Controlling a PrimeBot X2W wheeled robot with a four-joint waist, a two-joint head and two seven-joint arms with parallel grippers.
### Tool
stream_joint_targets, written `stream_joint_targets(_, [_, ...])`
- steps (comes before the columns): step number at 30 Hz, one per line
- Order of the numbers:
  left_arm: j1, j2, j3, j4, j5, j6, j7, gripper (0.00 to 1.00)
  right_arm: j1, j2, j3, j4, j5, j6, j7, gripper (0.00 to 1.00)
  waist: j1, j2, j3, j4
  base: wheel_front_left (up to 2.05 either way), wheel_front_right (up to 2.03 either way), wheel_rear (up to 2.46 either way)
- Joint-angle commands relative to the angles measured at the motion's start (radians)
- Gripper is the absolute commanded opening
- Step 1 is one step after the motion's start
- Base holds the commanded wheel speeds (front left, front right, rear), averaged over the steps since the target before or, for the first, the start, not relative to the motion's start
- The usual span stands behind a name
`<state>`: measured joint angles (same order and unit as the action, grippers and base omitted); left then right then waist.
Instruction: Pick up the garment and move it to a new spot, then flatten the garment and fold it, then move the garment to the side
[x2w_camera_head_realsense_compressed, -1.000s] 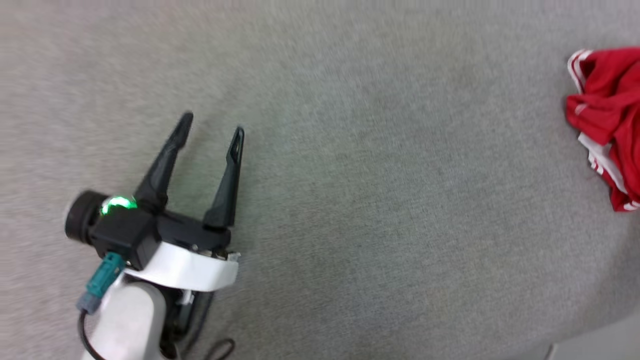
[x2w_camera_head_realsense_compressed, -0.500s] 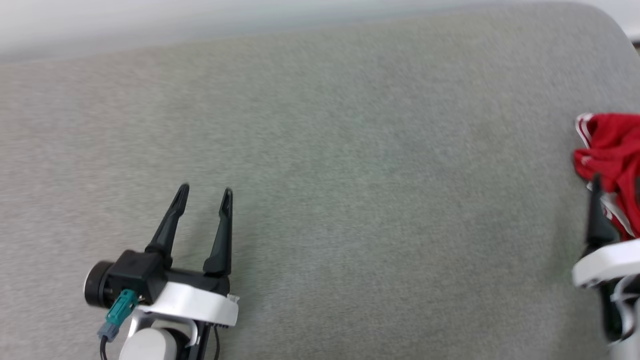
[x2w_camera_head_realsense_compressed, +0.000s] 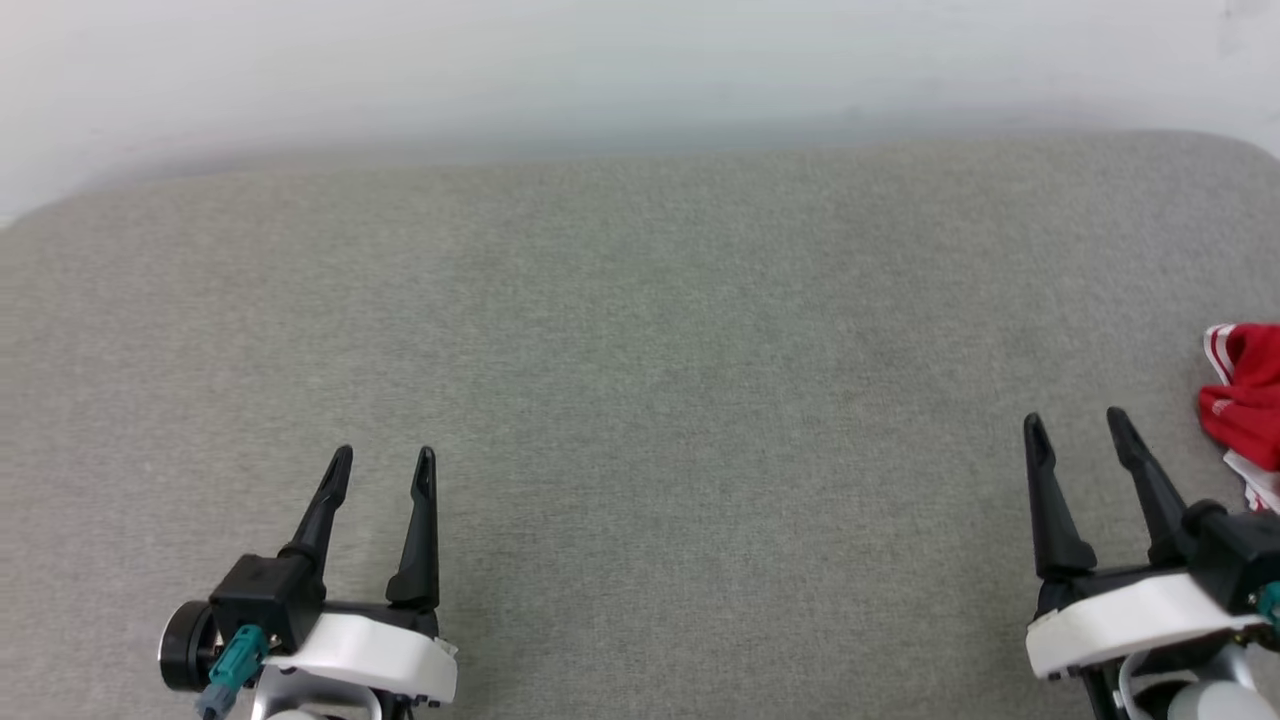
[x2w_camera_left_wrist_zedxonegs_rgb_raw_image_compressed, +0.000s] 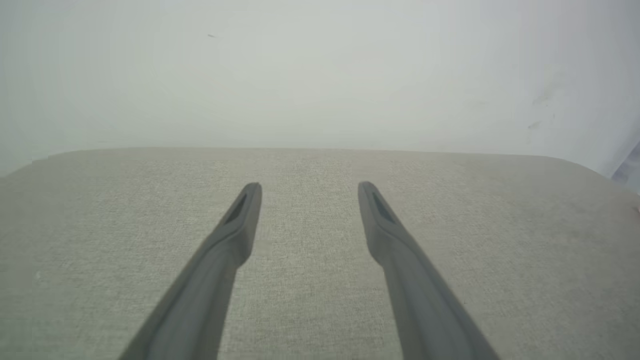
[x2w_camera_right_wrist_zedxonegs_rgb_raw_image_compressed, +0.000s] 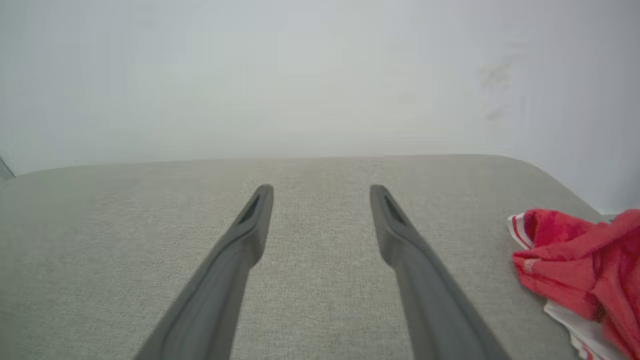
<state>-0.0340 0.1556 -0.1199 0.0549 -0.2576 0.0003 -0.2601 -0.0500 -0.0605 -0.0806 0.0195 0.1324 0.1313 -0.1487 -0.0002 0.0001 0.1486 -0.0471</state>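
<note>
A broad grey upholstered surface (x2w_camera_head_realsense_compressed: 640, 330) of fine woven cloth spreads across the scene, its far edge meeting a plain pale wall (x2w_camera_head_realsense_compressed: 640, 70) and its far corners rounded.

The garment (x2w_camera_head_realsense_compressed: 1245, 400) lies crumpled at the far right of this surface, cut off by the right edge of the head view. What shows is a bunched heap of red fabric with white stripe trim along one hem and a strip of white cloth beneath it on the near side. No letter or label can be read on the folds in view. In the right wrist view the garment (x2w_camera_right_wrist_zedxonegs_rgb_raw_image_compressed: 575, 260) sits to the right of the fingers, apart from them and resting on the grey cloth.

The left gripper (x2w_camera_head_realsense_compressed: 385, 458) hangs over the near left of the surface, its two dark fingers pointing away toward the wall with a clear gap between them and nothing in that gap. A teal connector (x2w_camera_head_realsense_compressed: 235, 655) and a black round housing (x2w_camera_head_realsense_compressed: 188, 645) sit on its white wrist.

The right gripper (x2w_camera_head_realsense_compressed: 1075, 420) stands at the near right, just beside the garment but not touching it. Its jaws are likewise spread wide and empty, bare grey cloth showing between the fingers.
</note>
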Motion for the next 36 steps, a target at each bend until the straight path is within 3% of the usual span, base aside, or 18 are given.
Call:
stream_joint_targets(1, [0.019, 0.0, 0.008, 0.001, 0.011, -0.002, -0.007, 1.0, 0.039, 0.005, 0.009, -0.038, -0.01, -0.001, 0.014, 1.0, 0.0002, -0.0001, -0.03, 0.022, 0.0, 0.0, 0.0])
stream_joint_targets(15, [0.081, -0.008, 0.029, 0.035, 0.048, -0.017, -0.007, 1.0, 0.195, 0.012, 0.017, -0.178, -0.017, -0.001, 0.112, 1.0, 0.0002, -0.0001, -0.125, 0.024, 0.0, 0.0, 0.0])
stream_joint_targets(36, [0.068, -0.029, 0.046, 0.106, 0.046, -0.046, -0.007, 1.0, 0.174, 0.012, 0.037, -0.171, -0.01, -0.001, 0.112, 1.0, 0.0002, -0.0001, -0.139, 0.029, 0.0, 0.0, 0.0])
